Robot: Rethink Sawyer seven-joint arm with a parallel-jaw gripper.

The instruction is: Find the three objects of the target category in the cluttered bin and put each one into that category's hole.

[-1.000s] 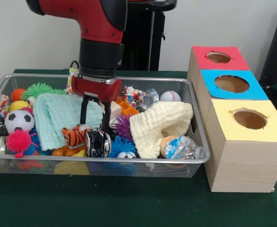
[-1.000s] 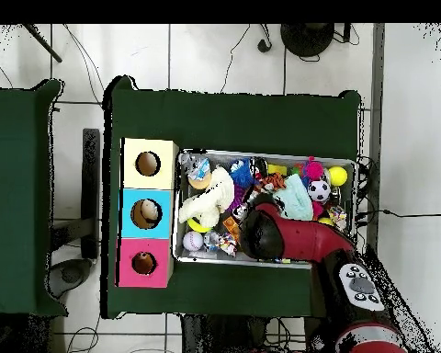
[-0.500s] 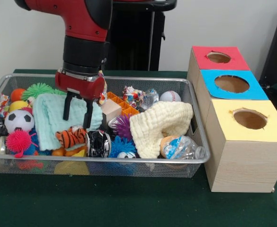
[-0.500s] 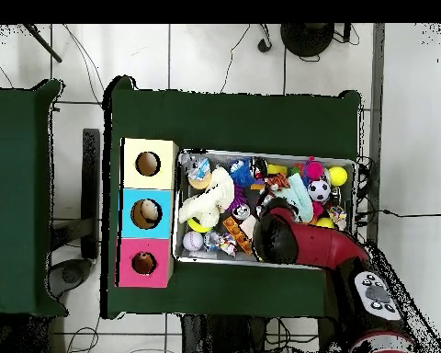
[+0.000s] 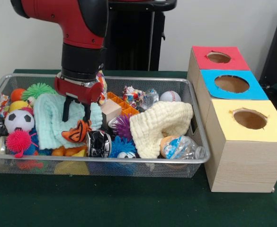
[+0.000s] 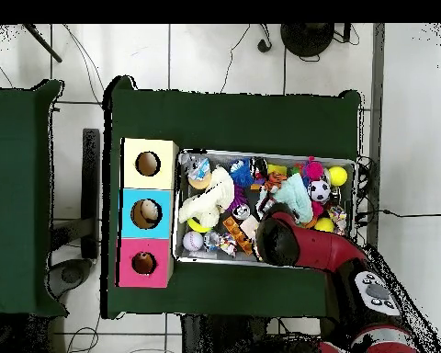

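- Front view: my gripper (image 5: 76,119) is open just above the orange tiger (image 5: 77,132), which lies on the mint cloth (image 5: 50,118) inside the wire basket (image 5: 143,161); the red-surrounded hole (image 5: 218,57) is well apart.
- Overhead view: my arm (image 6: 302,248) covers the basket's (image 6: 261,153) lower-right part, leaving the tiger in view.

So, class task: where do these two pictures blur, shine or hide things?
Front view: the clear plastic bottle glints, the tiger under the end effector looks smeared, and shadow pools below the basket. Overhead view: the arm hides part of the basket, and the toys are small.
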